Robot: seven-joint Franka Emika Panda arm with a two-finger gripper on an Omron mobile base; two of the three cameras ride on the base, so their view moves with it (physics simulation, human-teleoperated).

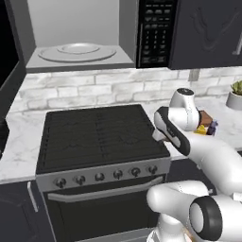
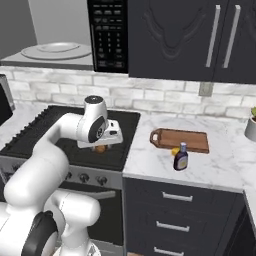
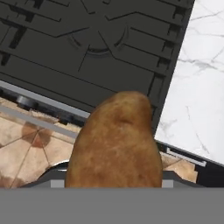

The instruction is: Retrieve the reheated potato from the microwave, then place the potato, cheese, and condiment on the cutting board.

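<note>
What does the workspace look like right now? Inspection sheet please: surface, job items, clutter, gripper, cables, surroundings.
Surface: white marble counter right of the black stove.
Job's things: potato held in the gripper over the stove's front right corner; cutting board bare on the counter; condiment bottle upright in front of the board; cheese beside the bottle; microwave open, turntable plate empty.
Clutter: potted plant at the counter's far right.
Grippers: gripper shut on the potato.
Cables: nothing seen.
Surroundings: brick backsplash, dark cabinets, tiled floor.

No legible text anywhere; the microwave [image 2: 107, 35] keypad markings are too small to read
</note>
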